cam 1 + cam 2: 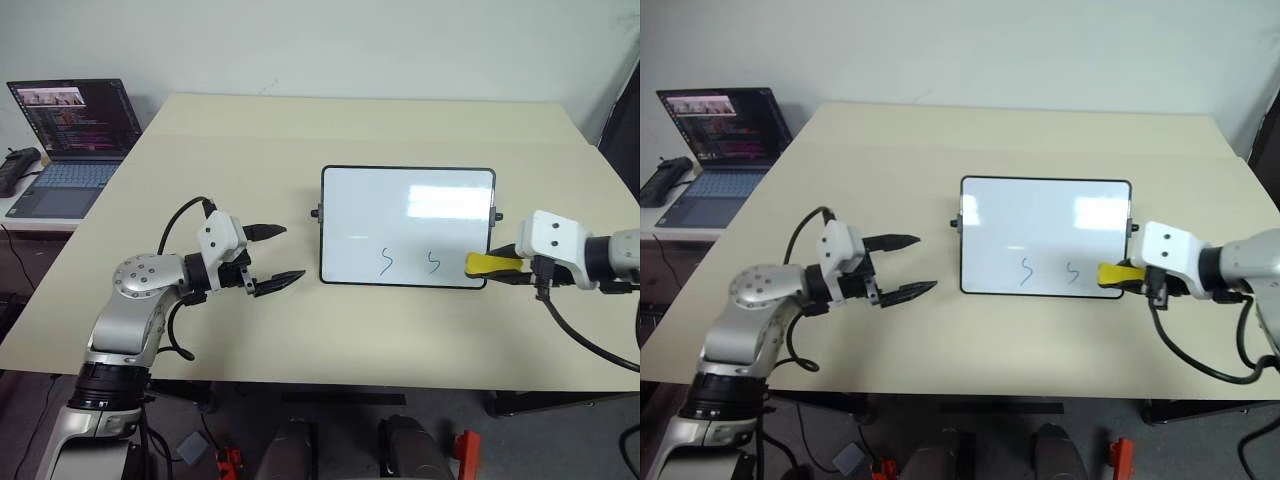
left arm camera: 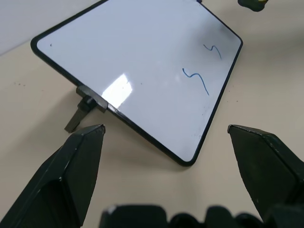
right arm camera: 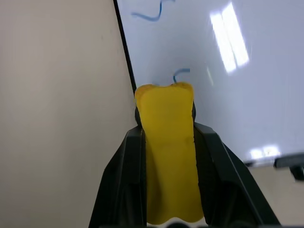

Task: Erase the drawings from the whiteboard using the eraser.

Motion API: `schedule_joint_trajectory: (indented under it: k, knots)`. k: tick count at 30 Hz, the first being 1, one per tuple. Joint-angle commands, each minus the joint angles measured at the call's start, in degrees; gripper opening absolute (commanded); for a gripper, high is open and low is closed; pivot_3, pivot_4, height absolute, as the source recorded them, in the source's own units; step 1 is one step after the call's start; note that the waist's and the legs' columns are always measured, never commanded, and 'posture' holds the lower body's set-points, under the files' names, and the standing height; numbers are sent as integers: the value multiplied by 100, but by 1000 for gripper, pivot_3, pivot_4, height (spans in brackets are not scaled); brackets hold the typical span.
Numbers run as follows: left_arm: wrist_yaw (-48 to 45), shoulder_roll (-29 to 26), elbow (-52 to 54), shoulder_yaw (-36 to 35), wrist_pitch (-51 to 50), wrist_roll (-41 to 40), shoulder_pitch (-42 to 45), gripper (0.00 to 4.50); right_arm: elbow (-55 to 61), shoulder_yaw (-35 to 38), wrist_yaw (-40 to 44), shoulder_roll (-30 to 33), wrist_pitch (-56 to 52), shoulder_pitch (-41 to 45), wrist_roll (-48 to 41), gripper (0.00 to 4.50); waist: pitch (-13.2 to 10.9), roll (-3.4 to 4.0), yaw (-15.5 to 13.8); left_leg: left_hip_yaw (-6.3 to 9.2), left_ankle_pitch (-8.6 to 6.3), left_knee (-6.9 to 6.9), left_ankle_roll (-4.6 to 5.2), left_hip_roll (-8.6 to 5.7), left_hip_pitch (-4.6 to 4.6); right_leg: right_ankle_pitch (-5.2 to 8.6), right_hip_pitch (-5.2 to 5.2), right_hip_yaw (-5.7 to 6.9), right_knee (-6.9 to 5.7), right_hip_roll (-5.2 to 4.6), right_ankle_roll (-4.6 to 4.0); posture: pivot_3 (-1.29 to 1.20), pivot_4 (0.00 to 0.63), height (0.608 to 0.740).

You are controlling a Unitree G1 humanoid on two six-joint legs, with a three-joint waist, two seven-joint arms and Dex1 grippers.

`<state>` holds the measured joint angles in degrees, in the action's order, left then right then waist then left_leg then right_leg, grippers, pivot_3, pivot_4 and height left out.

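On the beige desk (image 1: pixel 300 330) we find the whiteboard (image 1: pixel 407 200) with two drawings (image 1: pixel 386 262) remaining. Right pincer (image 1: pixel 505 266) clamps the eraser (image 1: pixel 484 264) at the board's corner; left pincer (image 1: pixel 268 258) stands apart. We advise flat, firm strokes.

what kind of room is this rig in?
Probably an office or lab test bench. A plain beige table stands against a bare white wall, an open laptop showing code sits on a side desk, and cables run over grey carpet below.
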<state>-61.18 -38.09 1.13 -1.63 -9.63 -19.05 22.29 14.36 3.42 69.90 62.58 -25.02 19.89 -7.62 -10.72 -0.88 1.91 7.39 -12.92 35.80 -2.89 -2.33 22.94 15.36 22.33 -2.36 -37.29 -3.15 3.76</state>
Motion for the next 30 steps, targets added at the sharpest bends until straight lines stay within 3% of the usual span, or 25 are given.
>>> schedule_joint_trajectory:
  k: [1,25,30]
  knots:
    - [-58,-39,88,-24,-12,-82,118,4500,134,242,-105,118,123,40,-71,987,0,0,2,-1,0,1,0,0,-2,0,-2,0,0,0,0,0,150,740]
    - [-47,26,252,80,-240,-100,224,4500,116,98,-285,134,89,-3,-81,987,-1,-1,-14,2,0,5,0,-1,-1,-1,-4,0,0,0,2,0,150,740]
    - [-70,12,201,84,-231,-83,237,4500,268,-1,-401,-251,20,325,-331,987,-1,-1,1,1,0,6,0,0,-1,-2,-4,0,-1,1,2,0,150,740]
